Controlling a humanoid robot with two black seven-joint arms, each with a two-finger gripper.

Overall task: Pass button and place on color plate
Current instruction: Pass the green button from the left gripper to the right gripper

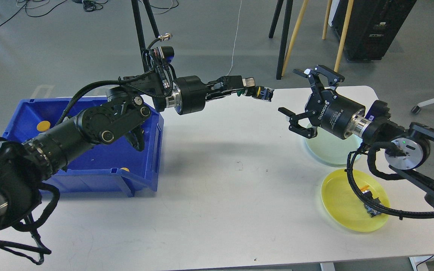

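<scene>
My left gripper [254, 90] reaches out over the table's far middle and is shut on a green-capped button [261, 92], held in the air. My right gripper [296, 98] is open and empty, its fingers spread, a short way right of the held button and facing it. A pale green plate [333, 154] lies at the right, partly behind my right arm. A yellow plate [343, 205] lies in front of it with a yellow-capped button [365, 192] on it, partly hidden by a cable. A blue bin [153, 150] at the left holds more buttons, among them a yellow one [43, 126].
My left arm crosses above the bin's right side and hides part of it. My right arm and its cables hang over both plates. Chair and tripod legs stand on the floor beyond the table's far edge.
</scene>
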